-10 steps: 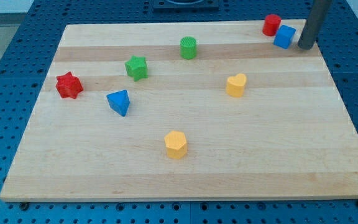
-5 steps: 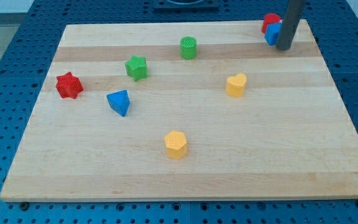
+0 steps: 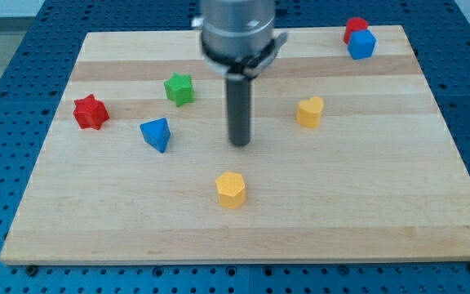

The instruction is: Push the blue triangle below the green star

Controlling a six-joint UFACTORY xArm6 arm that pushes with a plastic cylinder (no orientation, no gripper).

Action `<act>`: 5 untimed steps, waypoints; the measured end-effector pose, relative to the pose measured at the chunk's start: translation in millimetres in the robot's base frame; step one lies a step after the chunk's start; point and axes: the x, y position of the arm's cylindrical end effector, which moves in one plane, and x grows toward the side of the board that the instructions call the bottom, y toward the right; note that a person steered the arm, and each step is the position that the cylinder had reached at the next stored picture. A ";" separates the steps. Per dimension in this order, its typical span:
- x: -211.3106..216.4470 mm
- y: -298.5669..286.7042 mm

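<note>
camera view – everything placed off the blue triangle, since that's the piece that matters here

board: one wooden board (image 3: pixel 382 204) sitting on a blue pegboard table (image 3: pixel 6 98)

block count: seven showing – two red, two blue, two yellow, one green. The rod and its mount could be hiding more, can't tell.

blue triangle: (image 3: pixel 156 134) on the view's left half of the board, on its own, nothing touching it

green star: (image 3: pixel 179 88) up and slightly to the view's right of the blue triangle, near it but apart

red star: (image 3: pixel 90 112) to the view's left of the blue triangle and a bit higher, near

yellow hexagon: (image 3: pixel 231 189) down and to the view's right of the blue triangle

yellow heart: (image 3: pixel 309 111) well off to the view's right of the blue triangle, slightly higher

blue cube: (image 3: pixel 361 43) way up in the corner at the view's top right, far from the blue triangle

red block: (image 3: pixel 354 28) right behind the blue cube, looks to be touching it; shape too hidden to call

my tip: (image 3: pixel 240 144) no fingers on this rig, just a plain rod, so it holds nothing. Sits to the view's right of the blue triangle, a clear gap between them, touching no block. Roughly between the blue triangle and the yellow heart, above the yellow hexagon.
</note>
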 end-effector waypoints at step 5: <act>-6.3 -121.3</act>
